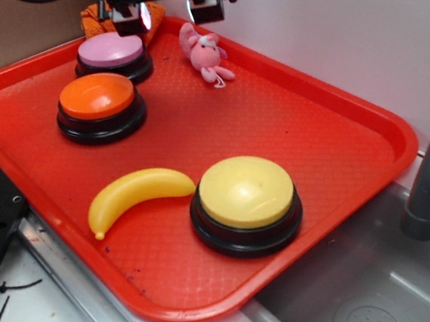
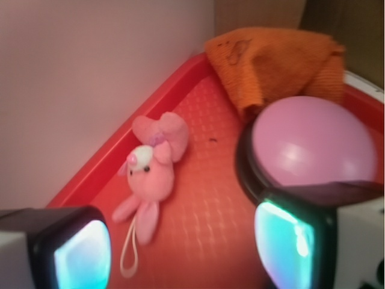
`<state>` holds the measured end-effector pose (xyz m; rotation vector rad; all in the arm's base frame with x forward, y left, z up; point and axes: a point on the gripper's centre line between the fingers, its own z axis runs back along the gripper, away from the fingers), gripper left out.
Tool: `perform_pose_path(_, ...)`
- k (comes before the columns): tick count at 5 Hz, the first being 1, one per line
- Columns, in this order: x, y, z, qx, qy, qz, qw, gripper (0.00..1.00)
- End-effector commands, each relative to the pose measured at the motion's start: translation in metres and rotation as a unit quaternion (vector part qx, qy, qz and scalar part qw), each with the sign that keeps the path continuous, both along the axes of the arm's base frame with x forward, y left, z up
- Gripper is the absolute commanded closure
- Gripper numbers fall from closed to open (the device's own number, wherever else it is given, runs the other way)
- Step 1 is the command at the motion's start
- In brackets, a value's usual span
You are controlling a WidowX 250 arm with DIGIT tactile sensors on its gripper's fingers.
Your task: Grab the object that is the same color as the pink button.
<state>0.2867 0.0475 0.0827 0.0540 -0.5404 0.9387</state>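
1. The black robot arm is reaching in from the top left corner of the exterior view, with the tool point(image 1: 167, 17) hanging above the far left corner of the red plastic tray point(image 1: 342, 150).
2. In the wrist view the tool point(image 2: 180, 247) is standing wide open; its two pads point(image 2: 81, 256), glowing teal in black frames, are sitting well apart at the bottom corners, and nothing is being held between them.
3. The small pink plush bunny with long ears, a white face patch and a thin string loop point(image 2: 149, 183) is lying on the tray floor ahead of the tool, closer to the pad at the left of the wrist view and just beside the tray's raised rim. It is not touching either pad.
4. In the exterior view the same bunny point(image 1: 205, 53) is lying just off to the tool's side, near the tray's back edge by the white wall.
5. The round push button with a mauve-pink dome on a black base point(image 2: 313, 144) is sitting close to the other pad, partly overlapped by it in the wrist view; from outside, it point(image 1: 115, 54) is lying almost directly below the tool.
6. A crumpled orange cloth point(image 2: 271, 63) is lying beyond the pink button, draped over the tray's corner.
7. Farther from the tool, an orange-topped round button point(image 1: 100, 106), a yellow plastic banana point(image 1: 138, 196) and a larger yellow-topped button point(image 1: 246, 202) are resting on the tray.
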Motion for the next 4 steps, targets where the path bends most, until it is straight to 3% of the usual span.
perform_pose_path(1, 0.035, 0.015, -0.009, 0.015, -0.028, -0.021, 0.999, 0.00)
perform_pose_path(4, 0.051, 0.028, -0.031, 0.047, -0.007, -0.017, 0.999, 0.00)
